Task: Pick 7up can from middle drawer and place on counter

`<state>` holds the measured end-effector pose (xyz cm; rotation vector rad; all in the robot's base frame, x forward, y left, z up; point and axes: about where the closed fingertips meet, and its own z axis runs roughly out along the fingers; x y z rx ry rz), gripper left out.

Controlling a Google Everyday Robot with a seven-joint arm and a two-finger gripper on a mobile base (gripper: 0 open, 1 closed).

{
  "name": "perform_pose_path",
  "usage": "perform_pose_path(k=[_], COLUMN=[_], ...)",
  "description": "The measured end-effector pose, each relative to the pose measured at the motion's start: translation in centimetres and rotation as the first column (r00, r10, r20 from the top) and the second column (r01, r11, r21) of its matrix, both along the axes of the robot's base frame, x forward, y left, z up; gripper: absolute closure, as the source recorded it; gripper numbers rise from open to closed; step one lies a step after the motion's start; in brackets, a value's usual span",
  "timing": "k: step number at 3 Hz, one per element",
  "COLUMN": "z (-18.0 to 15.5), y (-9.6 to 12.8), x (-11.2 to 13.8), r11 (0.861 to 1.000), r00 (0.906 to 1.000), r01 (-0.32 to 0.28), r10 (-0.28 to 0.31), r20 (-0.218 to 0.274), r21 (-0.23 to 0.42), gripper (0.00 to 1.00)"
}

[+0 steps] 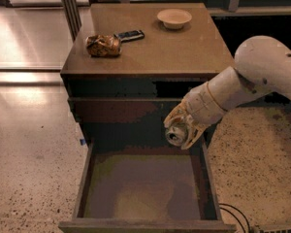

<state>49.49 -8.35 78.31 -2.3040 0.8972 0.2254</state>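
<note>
My gripper [180,129] is shut on the 7up can [176,134], a small silvery-grey can with its round rim facing the camera. It holds the can in the air above the back right of the open middle drawer [85,178], in front of the cabinet's dark drawer fronts and below the counter [160,42]. The drawer's grey-green floor shows nothing lying on it. My white arm reaches in from the right.
On the counter lie a shiny brown-orange snack bag [103,45], a flat dark phone-like slab [129,35] and a pale bowl [174,18]. Pale speckled floor [29,144] surrounds the cabinet. A black cable [235,215] lies at the lower right.
</note>
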Motion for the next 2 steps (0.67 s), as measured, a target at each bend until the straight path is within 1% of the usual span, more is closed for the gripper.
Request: perform_pose_path(k=[1, 2], z=[0.5, 6.3], y=[0.9, 2.5], x=[-0.1, 1.0], r11=[1.0, 0.994], r00=[0.9995, 0.9882], r01=[-0.03, -0.109], r10=[0.03, 0.111], r20=[0.004, 0.106], r21=[0.002, -0.023], gripper=[1.0, 1.0])
